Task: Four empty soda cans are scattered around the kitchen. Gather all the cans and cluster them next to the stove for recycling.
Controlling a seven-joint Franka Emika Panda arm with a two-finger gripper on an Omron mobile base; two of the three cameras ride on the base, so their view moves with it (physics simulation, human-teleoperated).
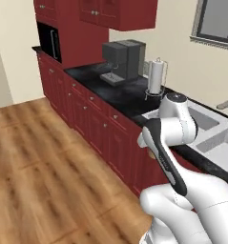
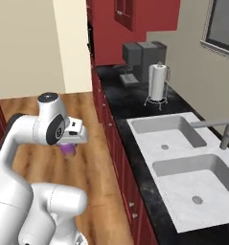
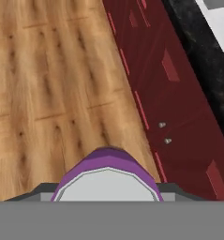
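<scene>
We carry a purple soda can clamped between the fingers of the gripper — held out over the wood floor beside the red cabinets, clear of the counter, presumably for transport toward a stove.

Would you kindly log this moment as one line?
claw: shut on purple can | carried above wood floor | beside red cabinets | stove: unseen
</scene>
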